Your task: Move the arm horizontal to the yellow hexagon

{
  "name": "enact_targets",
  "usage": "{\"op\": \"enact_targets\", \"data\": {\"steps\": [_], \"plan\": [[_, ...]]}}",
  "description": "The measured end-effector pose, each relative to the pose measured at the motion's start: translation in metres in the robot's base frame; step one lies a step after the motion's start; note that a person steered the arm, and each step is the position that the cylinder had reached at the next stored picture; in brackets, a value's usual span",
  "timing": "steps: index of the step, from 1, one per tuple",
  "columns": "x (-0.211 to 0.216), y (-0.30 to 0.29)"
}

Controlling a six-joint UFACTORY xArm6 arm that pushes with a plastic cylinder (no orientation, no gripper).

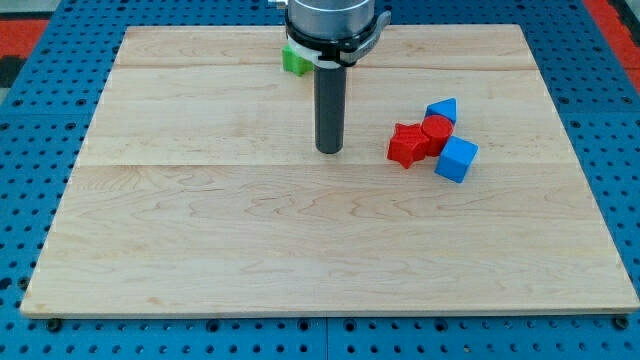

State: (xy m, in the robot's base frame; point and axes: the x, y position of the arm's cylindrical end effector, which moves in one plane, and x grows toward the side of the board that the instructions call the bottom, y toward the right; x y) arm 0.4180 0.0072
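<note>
My tip (329, 150) is resting on the surface (300, 240), mid-board toward the top edge; no jaws are showing, just the rod. No yellow hexagon is showing. Green block (294, 60) is sitting by the top edge, part hidden. Red star (405, 145), red cylinder (436, 130), blue triangle (443, 109), blue cube (457, 159) are clustering toward the right edge, apart from the tip.
</note>
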Motion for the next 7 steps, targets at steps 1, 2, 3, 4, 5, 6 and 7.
{"op": "enact_targets", "data": {"steps": [1,2,3,4,5,6,7], "plan": [[-0.001,0.000],[-0.032,0.022],[-0.077,0.061],[-0.077,0.061],[-0.077,0.061],[-0.089,0.081],[-0.092,0.091]]}}
